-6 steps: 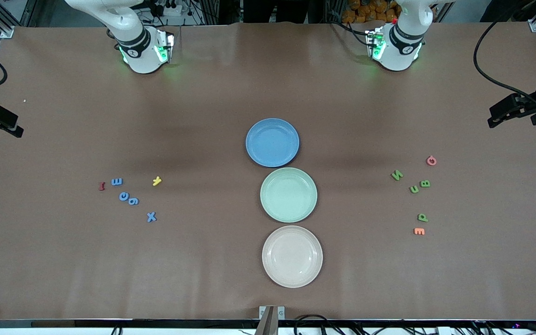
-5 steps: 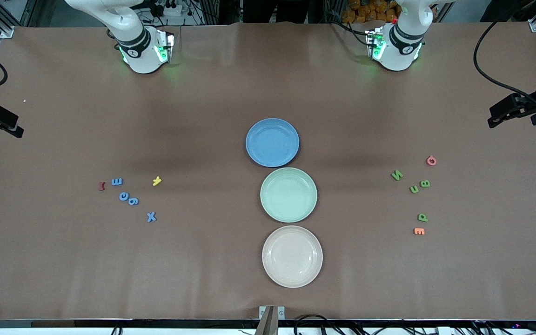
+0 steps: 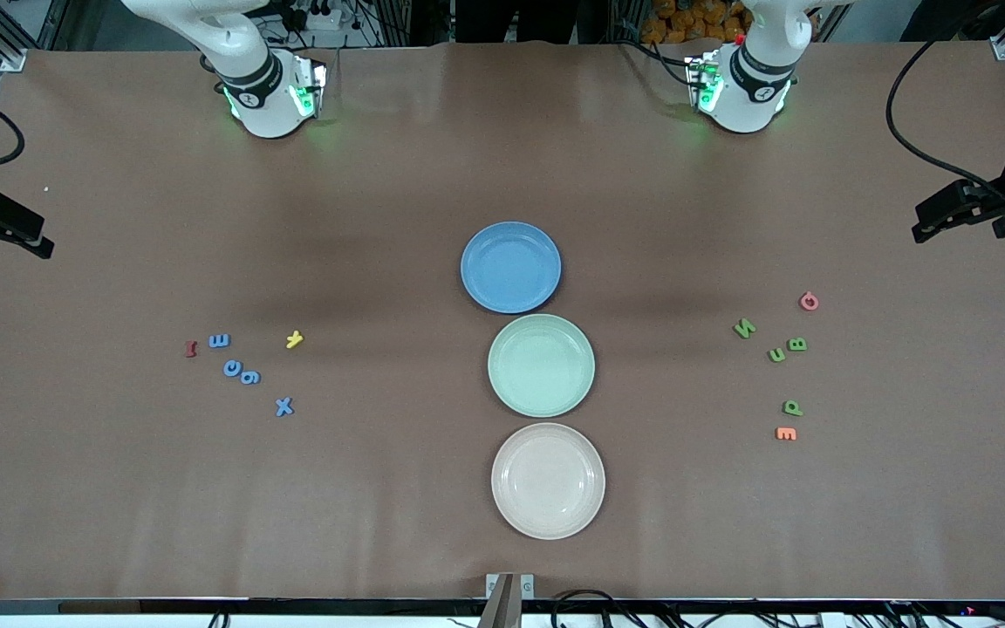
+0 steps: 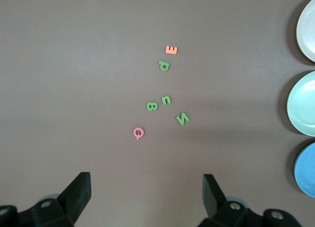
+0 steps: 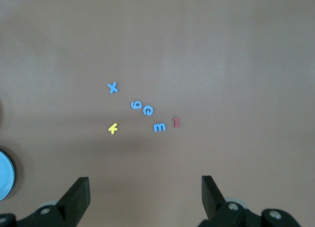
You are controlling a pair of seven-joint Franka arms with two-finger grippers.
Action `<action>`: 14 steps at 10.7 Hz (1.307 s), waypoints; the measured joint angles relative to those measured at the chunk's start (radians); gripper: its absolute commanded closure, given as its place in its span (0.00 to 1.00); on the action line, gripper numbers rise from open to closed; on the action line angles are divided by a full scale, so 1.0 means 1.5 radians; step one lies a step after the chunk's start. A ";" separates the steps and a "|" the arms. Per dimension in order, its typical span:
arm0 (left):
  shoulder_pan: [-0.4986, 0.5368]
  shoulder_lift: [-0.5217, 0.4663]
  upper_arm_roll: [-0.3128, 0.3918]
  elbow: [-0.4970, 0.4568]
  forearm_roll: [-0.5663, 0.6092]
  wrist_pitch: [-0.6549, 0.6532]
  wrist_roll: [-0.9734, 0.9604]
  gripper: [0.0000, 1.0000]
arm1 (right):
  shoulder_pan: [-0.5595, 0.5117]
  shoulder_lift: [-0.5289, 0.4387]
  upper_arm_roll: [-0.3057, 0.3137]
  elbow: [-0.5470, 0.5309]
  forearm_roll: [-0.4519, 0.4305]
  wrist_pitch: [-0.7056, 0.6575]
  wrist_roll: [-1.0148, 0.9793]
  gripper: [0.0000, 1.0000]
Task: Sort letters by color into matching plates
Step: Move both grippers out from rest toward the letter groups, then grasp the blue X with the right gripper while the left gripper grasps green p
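Three plates stand in a row mid-table: blue (image 3: 511, 267) farthest from the camera, mint green (image 3: 541, 365), cream (image 3: 548, 481) nearest. Toward the right arm's end lie blue letters E (image 3: 219, 341), C (image 3: 232, 368), 9 (image 3: 250, 377) and X (image 3: 284, 406), a red I (image 3: 190, 349) and a yellow letter (image 3: 294, 339). Toward the left arm's end lie green N (image 3: 743, 328), u (image 3: 776, 354), B (image 3: 797, 344) and P (image 3: 792, 407), a pink Q (image 3: 809, 301) and an orange E (image 3: 786, 433). My left gripper (image 4: 146, 187) and my right gripper (image 5: 145, 190) are open, empty and high over the table's ends.
Brown table cover all round. Black cables hang by the left arm's end (image 3: 912, 131). A small metal bracket (image 3: 509, 586) sits at the table's front edge. Wide bare table lies between each letter group and the plates.
Both grippers have shifted slightly at the table's ends. Letters and plates have not moved.
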 measured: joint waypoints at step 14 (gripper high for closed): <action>0.037 0.295 0.002 -0.163 0.056 0.448 0.034 0.00 | 0.050 0.162 0.035 -0.117 0.050 0.302 0.002 0.00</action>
